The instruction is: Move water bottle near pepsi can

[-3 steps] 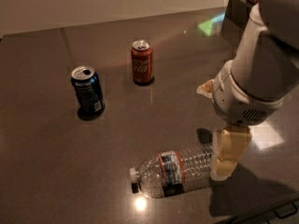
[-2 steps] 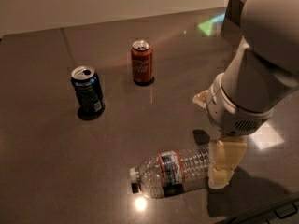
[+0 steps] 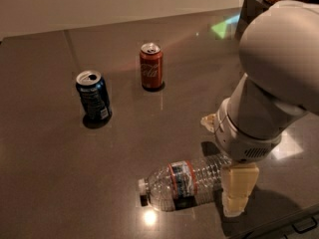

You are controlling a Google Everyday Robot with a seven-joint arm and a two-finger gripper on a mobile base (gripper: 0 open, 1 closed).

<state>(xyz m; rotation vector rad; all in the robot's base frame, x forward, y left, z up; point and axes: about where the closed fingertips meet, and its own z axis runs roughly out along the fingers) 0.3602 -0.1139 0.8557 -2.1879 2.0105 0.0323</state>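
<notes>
- The water bottle (image 3: 187,183) lies on its side near the bench's (image 3: 40,173) front edge, with its white cap pointing left and its base to the right.
- The end effector (image 3: 223,166) is at the bottle's base end with its fingers apart. One cream finger (image 3: 239,188) hangs in front of the bottle and the other tip (image 3: 209,122) shows behind it. Whether either touches the plastic cannot be told.
- The pepsi can (image 3: 93,96) stands upright at left, well apart from the bottle, with bare bench between them.
- A red cola can (image 3: 151,66) stands farther back and to the right of the pepsi can, apart from it.
- The bulky arm (image 3: 271,83) fills the right side, hiding that part of the bench.
- Compared with a second ago, the arm has swung lower and nearer the camera. The bottle and both cans lie where they did.
</notes>
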